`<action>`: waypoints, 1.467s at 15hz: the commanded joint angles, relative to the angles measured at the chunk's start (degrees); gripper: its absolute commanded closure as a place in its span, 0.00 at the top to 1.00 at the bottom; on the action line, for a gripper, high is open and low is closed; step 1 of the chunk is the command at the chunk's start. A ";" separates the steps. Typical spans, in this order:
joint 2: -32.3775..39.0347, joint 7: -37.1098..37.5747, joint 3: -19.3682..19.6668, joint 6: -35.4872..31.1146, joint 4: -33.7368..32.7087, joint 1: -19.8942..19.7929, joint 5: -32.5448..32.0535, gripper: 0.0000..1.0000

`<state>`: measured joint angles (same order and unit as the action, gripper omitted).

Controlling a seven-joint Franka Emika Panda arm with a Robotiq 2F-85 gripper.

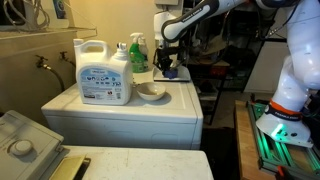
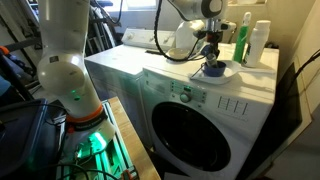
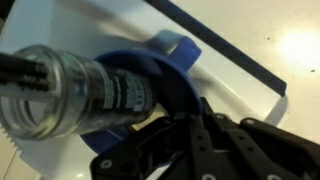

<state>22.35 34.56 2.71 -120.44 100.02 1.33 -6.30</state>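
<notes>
Closest, in the wrist view: my gripper (image 3: 182, 118), its black fingers crowded beneath a clear plastic cylinder (image 3: 75, 95). I cannot tell whether they clamp it. The cylinder's end lies over a blue dish (image 3: 172, 72) on the white washer top (image 2: 150, 60). I judge this a grasping step, and the next move calls for steady, level lifting. Beyond stand a detergent jug (image 1: 103, 72) and a green spray bottle (image 1: 137, 52).

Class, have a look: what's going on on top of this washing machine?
A robot arm's gripper hangs low over a blue cup-like piece on top of a front-loading washing machine. In the wrist view a clear cylinder lies against or over that blue piece, close to the dark fingers; whether they grip anything is unclear. A white detergent jug, a green spray bottle and a white bowl stand nearby.
</notes>
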 commanded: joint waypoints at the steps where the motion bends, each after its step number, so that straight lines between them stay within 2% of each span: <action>1: 0.13 -2.56 0.24 0.23 -0.57 0.33 2.79 0.04; 5: -2.04 -4.03 0.10 -0.42 0.31 1.80 1.58 0.06; 9: -5.48 -3.63 0.04 -0.29 1.60 4.90 -2.41 0.05; 15: -13.08 -8.34 -3.77 -0.75 10.26 8.53 -6.04 0.05; 18: -16.60 -12.89 -6.81 -1.26 14.53 9.39 -5.11 0.05; 22: -19.93 -22.61 -10.70 -0.18 17.05 9.73 -0.04 0.05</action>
<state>6.83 19.25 -6.10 -120.45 113.04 11.26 -9.90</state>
